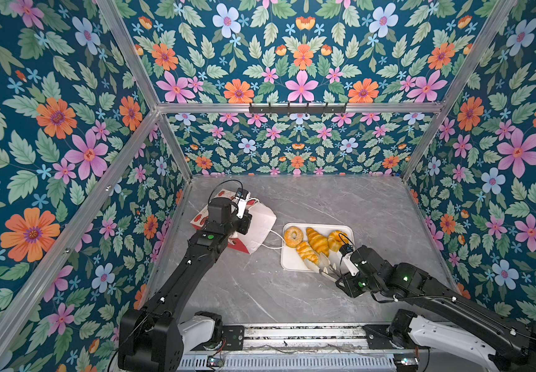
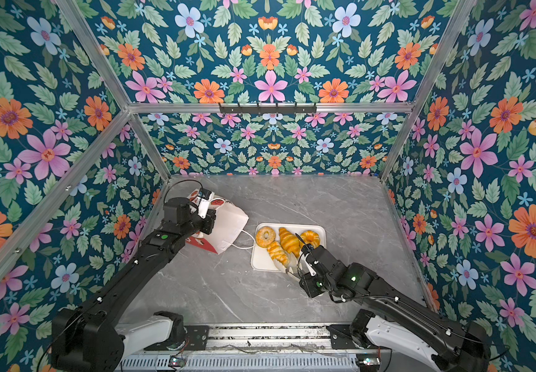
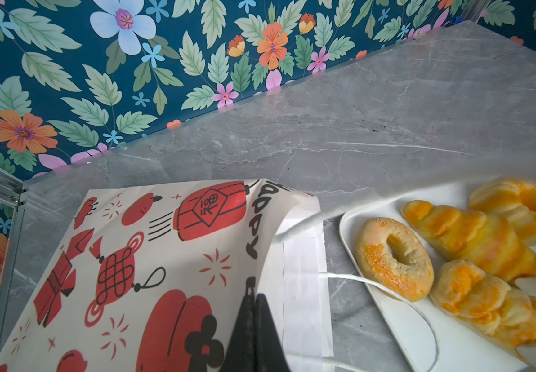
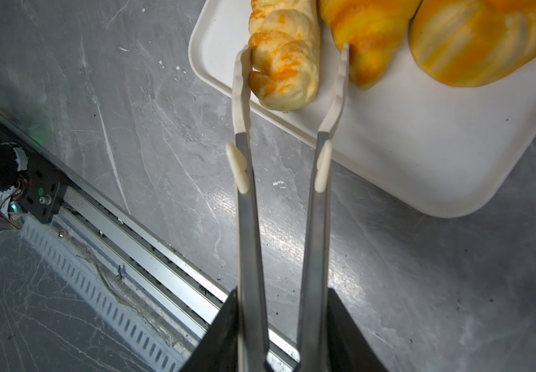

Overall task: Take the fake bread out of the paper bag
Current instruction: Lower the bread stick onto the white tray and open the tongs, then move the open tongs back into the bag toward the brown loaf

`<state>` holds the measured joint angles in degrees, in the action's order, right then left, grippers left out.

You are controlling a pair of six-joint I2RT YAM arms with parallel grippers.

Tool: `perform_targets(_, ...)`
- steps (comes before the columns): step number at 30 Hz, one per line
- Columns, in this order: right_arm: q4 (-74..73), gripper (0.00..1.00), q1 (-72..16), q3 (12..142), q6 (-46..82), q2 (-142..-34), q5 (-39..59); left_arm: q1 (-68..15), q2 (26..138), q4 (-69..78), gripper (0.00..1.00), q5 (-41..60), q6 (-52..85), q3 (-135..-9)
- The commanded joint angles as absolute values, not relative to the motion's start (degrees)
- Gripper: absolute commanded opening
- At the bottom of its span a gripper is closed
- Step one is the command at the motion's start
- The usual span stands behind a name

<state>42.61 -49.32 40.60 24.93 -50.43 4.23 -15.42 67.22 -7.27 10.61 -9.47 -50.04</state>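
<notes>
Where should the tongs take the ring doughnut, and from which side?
Probably pinch the ring doughnut wall: one tongs tip in its upward hole, one outside, coming from above on its paper bag side; the croissant and braided roll crowd the other.

Paper bag [image 1: 260, 225] sits left on the tabletop [image 1: 324, 199], with the tray [image 1: 292, 262] just right of it and the bag's cord [image 3: 350, 277] reaching onto the tray. On the tray: doughnut [image 1: 293, 236] leftmost, croissant [image 1: 317, 241] in the middle, round bun [image 1: 336, 240] on the right, braided roll [image 1: 307, 252] in front, probably touching the croissant. Tongs [image 4: 250, 241] straddle its near end.
</notes>
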Motion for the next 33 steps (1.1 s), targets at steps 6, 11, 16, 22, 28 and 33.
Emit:
perform_targets(6, 42.39, 0.42, -49.39, 41.13, 25.62, -48.48, 2.92, -15.38, 67.32, -6.06, 0.0, 10.73, -10.14, -49.92)
perform_targets(11, 44.35, 0.41, -49.39, 42.38, 25.58, -47.6, 1.78, -15.32, 67.33, -6.09, 0.0, 10.59, -10.22, -50.01)
perform_targets(16, 45.26, 0.37, -49.39, 44.82, 25.5, -45.18, 1.21, -15.38, 67.06, -6.15, 0.0, 10.55, -10.2, -50.01)
perform_targets(22, 40.59, 0.36, -49.51, 47.04, 24.26, -45.28, 5.03, -15.36, 66.47, -6.42, 0.0, 10.28, -10.44, -49.92)
perform_targets(28, 27.15, 0.36, -50.86, 46.36, 21.03, -50.57, 9.61, -15.35, 66.52, -6.58, 0.0, 10.69, -10.55, -49.92)
perform_targets(33, 14.61, 0.35, -51.35, 47.33, 17.77, -59.59, 13.3, -15.36, 67.24, -7.75, 0.0, 11.6, -11.19, -50.36)
